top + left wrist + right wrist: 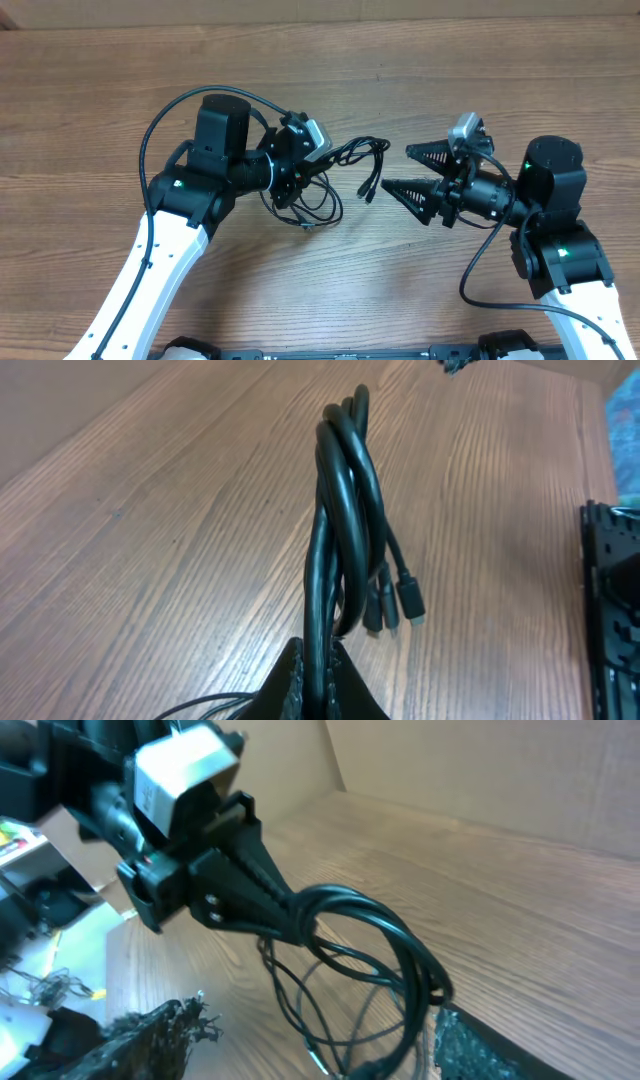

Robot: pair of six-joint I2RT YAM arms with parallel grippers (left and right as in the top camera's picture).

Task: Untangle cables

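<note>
1. Between the fingers of the left gripper, a bundle of thin black cables is clamped. The jaws are closed hard on several strands at once.
2. From the clamp, the cables run outward as overlapping loops toward the right arm. Three small plug connectors hang free beside the loops. Seen from overhead, more slack loops trail below the left gripper, over the wooden table.
3. The right gripper faces the bundle with its jaws spread and nothing between them. Its tips stand just beside the far end of the loops, and no contact is evident.
4. Step in hand (judged): the left arm anchors the tangle and the right arm is lined up for a first pull. No strand is separated yet.
5. Next move (judged): close the right jaws on one strand or one plug end only, then draw it away from the anchored side. Taking several strands together would likely tighten the tangle.
</note>
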